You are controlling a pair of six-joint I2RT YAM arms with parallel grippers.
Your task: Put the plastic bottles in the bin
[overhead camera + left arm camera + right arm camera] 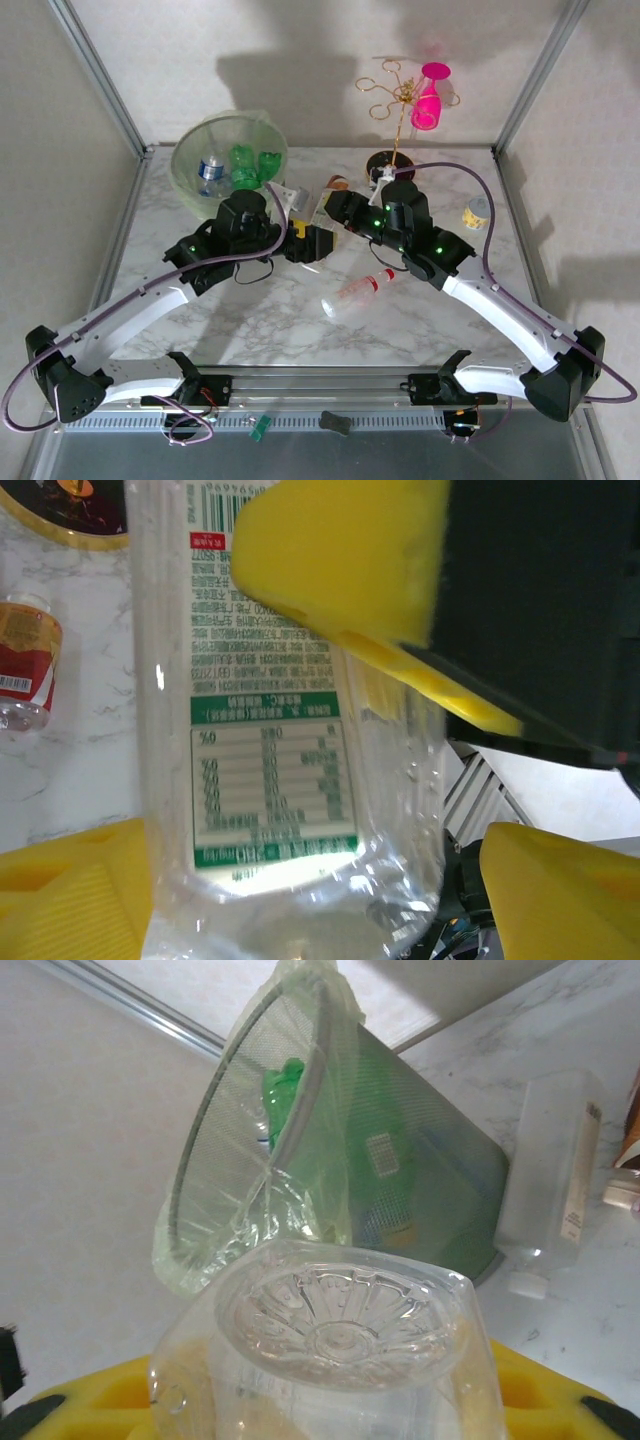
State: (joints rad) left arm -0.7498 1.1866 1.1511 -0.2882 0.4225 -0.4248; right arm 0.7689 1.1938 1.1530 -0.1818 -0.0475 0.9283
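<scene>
Currently the clear bottle is clamped by the right gripper, base turned toward its camera. The bin is seen near, straight ahead of it. The left gripper is spread wide, straddling the same bottle unpinched. The drop is judged left-arm work.

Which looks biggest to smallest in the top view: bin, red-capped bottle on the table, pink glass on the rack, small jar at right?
1. bin, largest.
2. red-capped bottle and pink glass look alike, so unranked.
3. small jar, smallest.
</scene>
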